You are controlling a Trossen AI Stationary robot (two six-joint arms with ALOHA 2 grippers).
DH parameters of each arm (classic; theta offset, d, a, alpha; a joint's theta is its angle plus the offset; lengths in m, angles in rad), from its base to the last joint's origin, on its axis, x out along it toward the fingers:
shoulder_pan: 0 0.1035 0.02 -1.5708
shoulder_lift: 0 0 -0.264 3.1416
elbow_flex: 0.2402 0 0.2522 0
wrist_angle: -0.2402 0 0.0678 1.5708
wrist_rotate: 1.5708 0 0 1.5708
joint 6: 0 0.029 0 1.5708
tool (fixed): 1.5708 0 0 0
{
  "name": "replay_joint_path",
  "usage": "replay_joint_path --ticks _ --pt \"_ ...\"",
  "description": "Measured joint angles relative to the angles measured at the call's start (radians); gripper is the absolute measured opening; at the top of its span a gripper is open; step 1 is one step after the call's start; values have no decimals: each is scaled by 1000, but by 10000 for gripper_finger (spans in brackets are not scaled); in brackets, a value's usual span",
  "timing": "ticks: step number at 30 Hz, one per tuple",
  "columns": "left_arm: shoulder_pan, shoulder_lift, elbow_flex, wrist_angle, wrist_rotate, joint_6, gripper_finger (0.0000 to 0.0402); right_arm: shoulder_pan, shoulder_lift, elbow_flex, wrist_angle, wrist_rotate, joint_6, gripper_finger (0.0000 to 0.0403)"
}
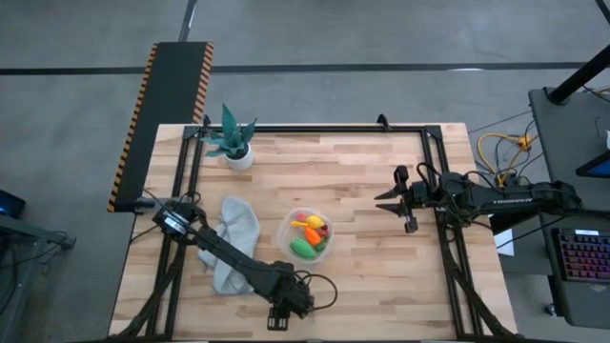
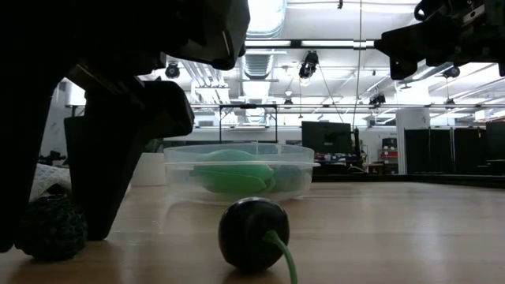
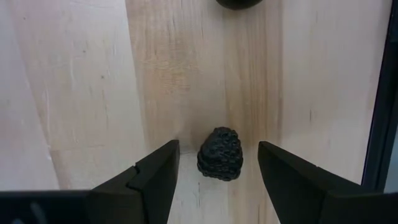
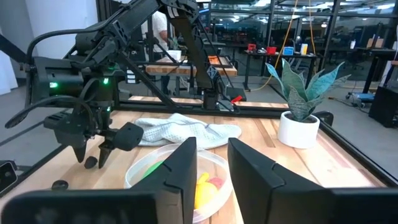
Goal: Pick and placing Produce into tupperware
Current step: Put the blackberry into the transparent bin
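Observation:
My left gripper (image 3: 217,147) is open and low over the table's near edge (image 1: 284,312). Its fingers stand on either side of a dark, bumpy berry-like piece (image 3: 221,154) without touching it. That piece (image 2: 51,227) rests on the wood. A dark round piece with a green stem (image 2: 252,233) lies on the table just beyond it. The clear round tupperware (image 1: 286,227) stands mid-table and holds a yellow lemon (image 1: 302,223), an orange carrot (image 1: 313,234), a green oval (image 1: 303,248) and a red piece. My right gripper (image 1: 393,205) hovers open to the right of the tupperware.
A grey-green cloth (image 1: 233,243) lies left of the tupperware, under my left arm. A teal potted plant (image 1: 233,145) stands at the far left. A black frame rail borders the table. People stand in the room beyond, in the right wrist view.

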Motion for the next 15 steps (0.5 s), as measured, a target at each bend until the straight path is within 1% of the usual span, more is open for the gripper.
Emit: replay_joint_path --ticks 4,7,10,15 --pt "0 1 -13 8 -8 1 205 0 0 0 0 0 0 78" --pt "0 -1 -48 37 -9 -4 189 0 0 0 0 0 0 77" --pt "0 -1 -75 60 -13 -5 158 0 0 0 0 0 0 78" --pt "2 1 -78 58 -18 0 95 0 0 0 0 0 0 85"
